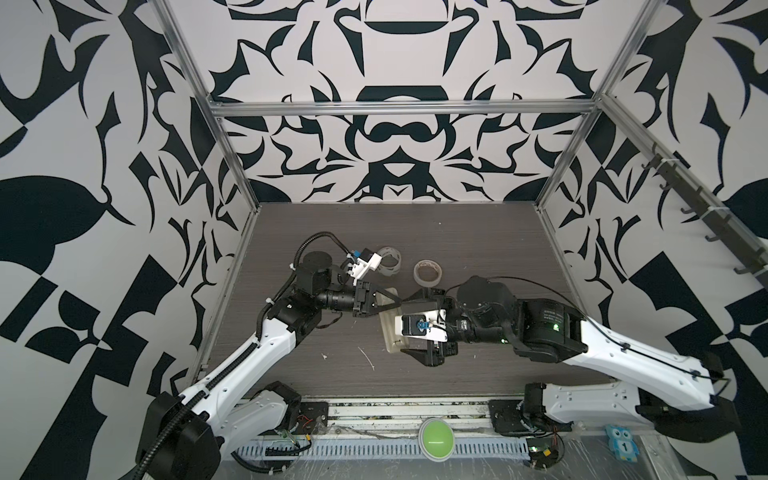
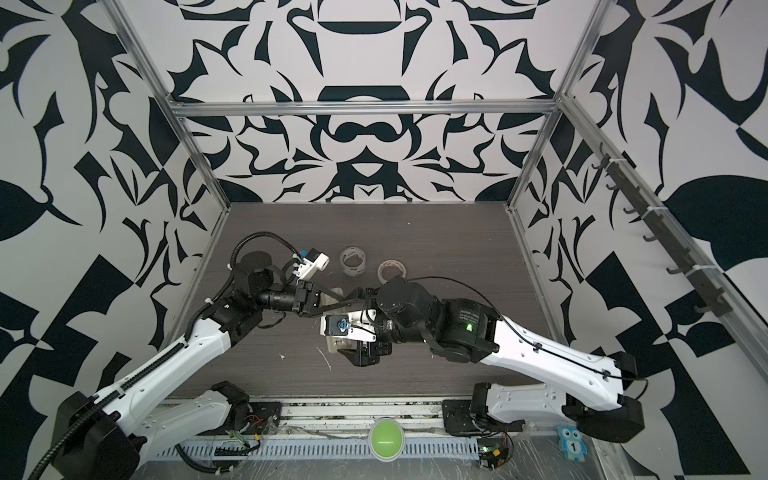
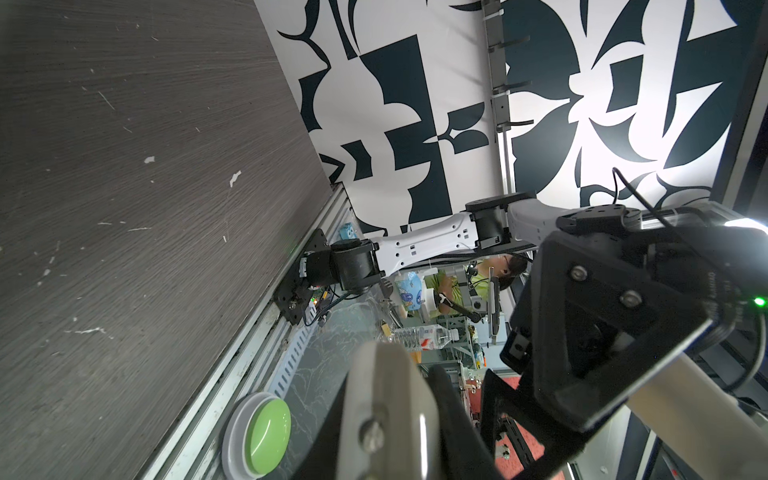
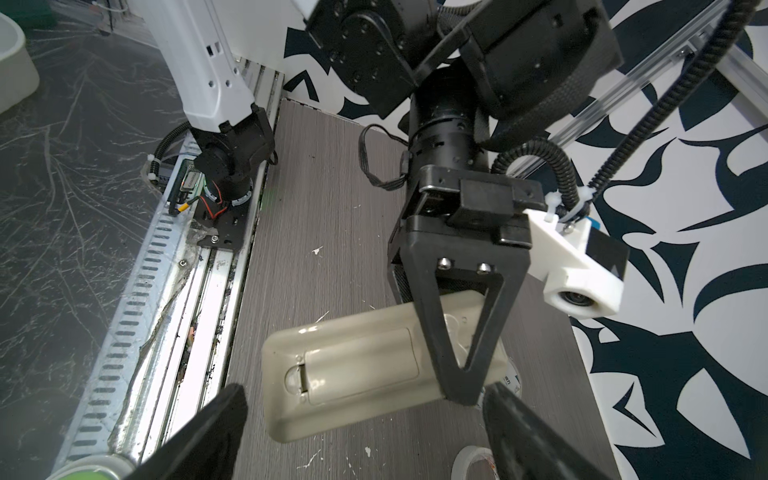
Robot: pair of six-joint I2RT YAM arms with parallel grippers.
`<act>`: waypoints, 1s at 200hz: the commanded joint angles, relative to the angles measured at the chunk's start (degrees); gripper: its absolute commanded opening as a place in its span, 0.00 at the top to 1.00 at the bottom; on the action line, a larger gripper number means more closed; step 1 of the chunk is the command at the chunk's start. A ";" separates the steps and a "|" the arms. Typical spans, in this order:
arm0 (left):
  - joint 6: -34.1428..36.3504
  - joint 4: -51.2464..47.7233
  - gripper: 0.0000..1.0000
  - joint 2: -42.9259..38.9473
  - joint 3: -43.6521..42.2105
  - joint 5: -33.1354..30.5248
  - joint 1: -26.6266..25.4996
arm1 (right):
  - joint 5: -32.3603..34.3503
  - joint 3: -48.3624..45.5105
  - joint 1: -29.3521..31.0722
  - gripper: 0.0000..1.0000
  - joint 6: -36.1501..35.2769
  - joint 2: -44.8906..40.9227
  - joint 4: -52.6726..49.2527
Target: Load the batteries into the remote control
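White arm shells (image 1: 232,365), black joints (image 1: 316,266) — the left hand (image 4: 461,395) black, triangular, silver-screwed.

The counter (image 4: 332,199) is seen as a dark grey wood-grain surface, matt and flecked with white. The remote control (image 4: 353,365) is shown in smooth cream plastic with a faint sheen. The left hand (image 4: 461,390) is formed of matt black plastic and fastened with shiny metal screws (image 4: 444,262). The frame rails (image 1: 399,109) are seen as brushed metal, the green button (image 1: 436,434) as glossy plastic
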 commanded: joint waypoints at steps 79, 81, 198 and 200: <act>4.56 0.35 1.00 5.44 1.40 4.78 0.53 | 0.59 -0.37 0.52 0.09 -1.28 2.78 4.35; 4.89 -0.08 1.00 5.58 1.60 4.95 0.53 | 0.68 -0.34 0.46 0.09 -1.35 2.78 4.38; 8.64 -3.35 1.00 6.98 4.16 6.07 0.79 | 3.41 -2.77 0.45 0.13 -3.71 3.58 5.92; 8.59 -3.35 1.00 7.00 4.12 6.08 0.79 | 3.41 -2.77 0.44 0.13 -3.74 3.58 5.94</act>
